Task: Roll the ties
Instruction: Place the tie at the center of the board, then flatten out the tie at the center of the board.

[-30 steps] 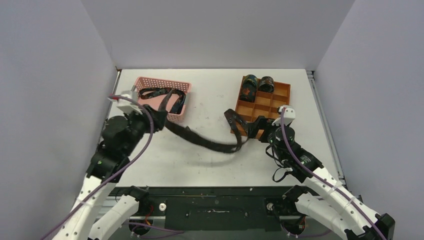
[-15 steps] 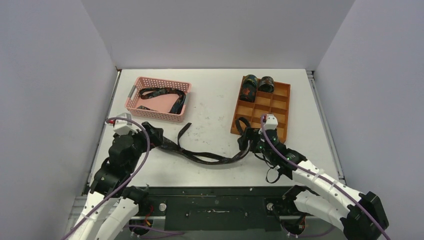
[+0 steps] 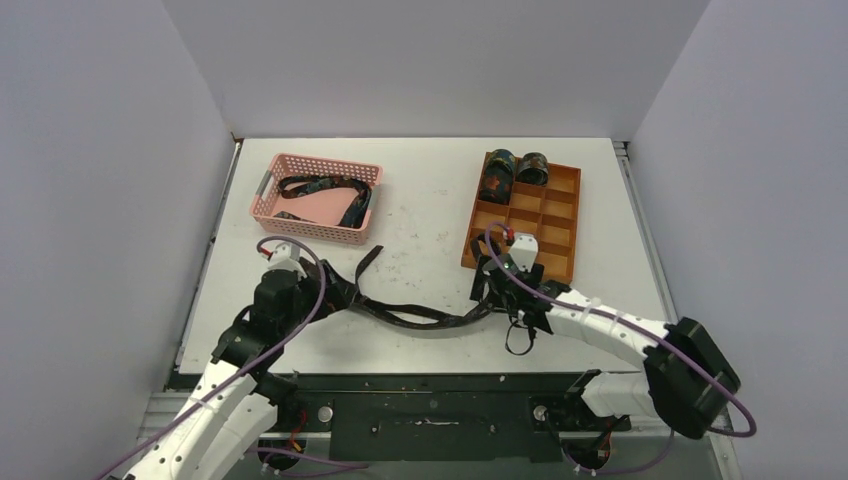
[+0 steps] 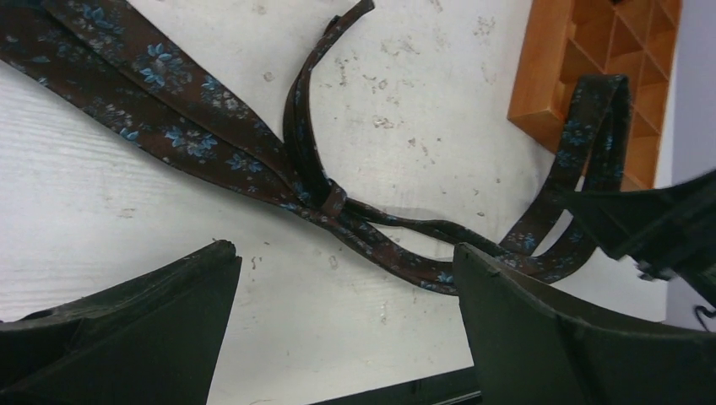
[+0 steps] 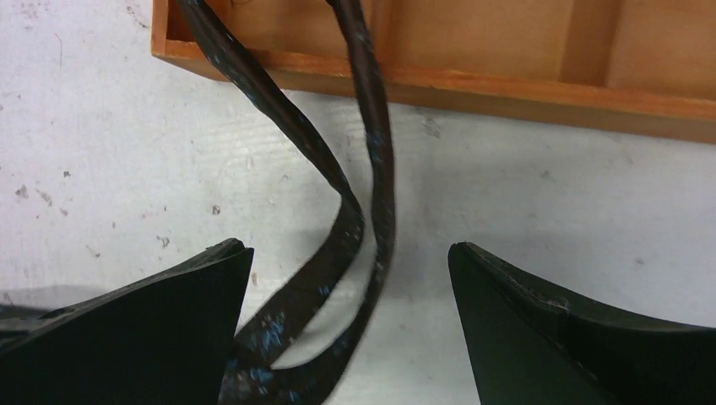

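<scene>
Left arm (image 3: pixel 250 340) low, left hand (image 4: pixel 346 261) wide open over tie (image 4: pixel 211 143); right hand (image 5: pixel 350 253) wide open astride tie loop, tray's (image 3: pixel 543 210) 7 o'clock corner.

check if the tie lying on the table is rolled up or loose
Loose: the tie sprawls in tangled strands across the table, one loop reaching over the wooden tray edge.
</scene>
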Robot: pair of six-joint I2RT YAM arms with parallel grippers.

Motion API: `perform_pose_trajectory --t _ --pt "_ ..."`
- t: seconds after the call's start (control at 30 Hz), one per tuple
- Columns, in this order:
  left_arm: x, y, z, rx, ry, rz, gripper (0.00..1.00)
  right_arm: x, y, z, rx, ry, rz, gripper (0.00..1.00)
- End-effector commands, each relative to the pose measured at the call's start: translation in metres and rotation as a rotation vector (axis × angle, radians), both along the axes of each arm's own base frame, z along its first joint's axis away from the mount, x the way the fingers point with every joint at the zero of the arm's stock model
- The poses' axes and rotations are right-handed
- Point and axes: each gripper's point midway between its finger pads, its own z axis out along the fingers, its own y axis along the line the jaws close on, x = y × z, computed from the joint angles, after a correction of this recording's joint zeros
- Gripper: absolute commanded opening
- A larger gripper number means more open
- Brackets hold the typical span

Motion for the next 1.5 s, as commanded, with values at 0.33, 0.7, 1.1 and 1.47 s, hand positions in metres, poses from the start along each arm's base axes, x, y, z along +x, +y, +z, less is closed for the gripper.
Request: perform_pose_trajectory --t 0.33,0.7,1.1,1.47 --pt "-0.002 -0.028 0.023 -0.18 -0.062 -0.073 0.96 0.04 0.034 -0.03 0.005 -0.011 -0.026 0.51" --pt "-0.005 0.0 0.115 -0.141 -0.322 -0.011 0.97 0.004 0.132 0.194 0.345 -0.631 0.68 0.05" --pt "-0.006 -0.038 0.184 -0.255 -0.62 -0.234 0.96 -0.063 0.153 0.241 0.503 -0.727 1.063 0.05" --pt "-0.045 -0.083 0.256 -0.3 -1.004 -0.646 0.96 -0.107 0.137 0.252 0.588 -0.732 1.222 0.05"
